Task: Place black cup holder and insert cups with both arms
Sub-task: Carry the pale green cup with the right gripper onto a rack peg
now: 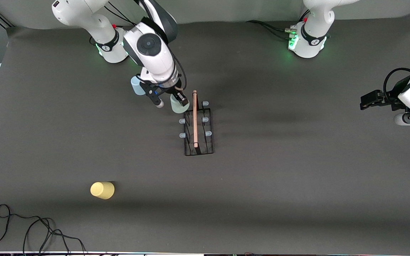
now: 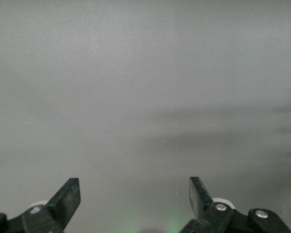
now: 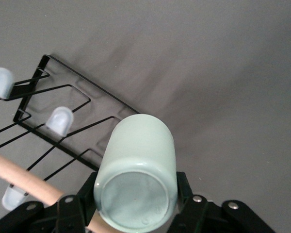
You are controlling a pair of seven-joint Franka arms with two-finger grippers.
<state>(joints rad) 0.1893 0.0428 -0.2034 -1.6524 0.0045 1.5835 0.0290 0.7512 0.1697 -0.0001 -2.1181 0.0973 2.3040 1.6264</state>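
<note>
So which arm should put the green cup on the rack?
The right arm. Its hand already grips the pale green cup beside the black cup holder. The left hand waits open, away at the table's left-arm end.

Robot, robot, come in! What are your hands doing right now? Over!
Right gripper shut on green cup, over rack end nearest the robots. Left gripper open, waiting at table's edge. Blue cup, yellow cup on table. Nothing blocking.
</note>
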